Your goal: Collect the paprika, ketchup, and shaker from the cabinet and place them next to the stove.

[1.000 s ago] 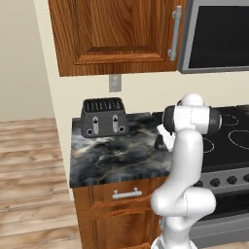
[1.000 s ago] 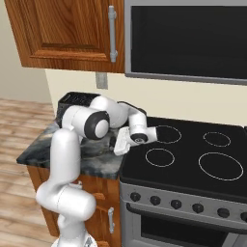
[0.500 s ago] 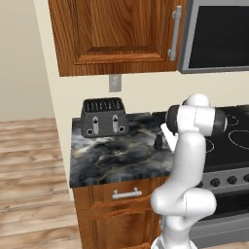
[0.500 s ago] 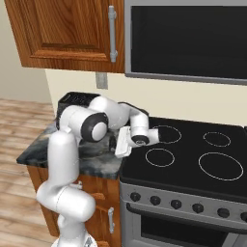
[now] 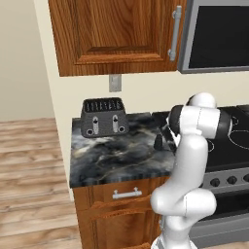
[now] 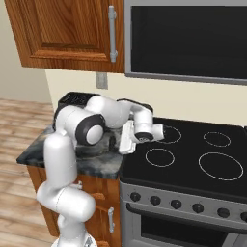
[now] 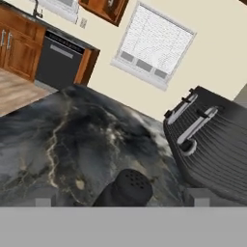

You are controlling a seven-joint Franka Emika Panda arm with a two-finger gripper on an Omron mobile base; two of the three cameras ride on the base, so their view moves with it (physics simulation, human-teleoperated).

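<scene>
The small dark shaker [image 5: 158,142] stands upright on the dark marble counter [image 5: 114,158], just left of the black stove [image 6: 190,144]. My gripper [image 6: 120,144] is beside it on the stove side, nearly level, with the shaker [image 6: 112,143] at its fingers. In the hand view my gripper [image 7: 120,200] is open; its tips stand wide apart on either side of the shaker's perforated top [image 7: 131,185] without touching it. The wooden cabinet [image 5: 116,34] above the counter has its door shut. The paprika and the ketchup are out of view.
A black toaster [image 5: 103,116] sits at the back of the counter, close to the shaker's left. The microwave [image 6: 188,38] hangs over the stove. The counter's front edge [image 5: 121,177] is near. A wall outlet [image 5: 115,82] is behind the toaster.
My jaws have spread wider and let go of the shaker, which stays on the counter. The hand has backed slightly away from it.
</scene>
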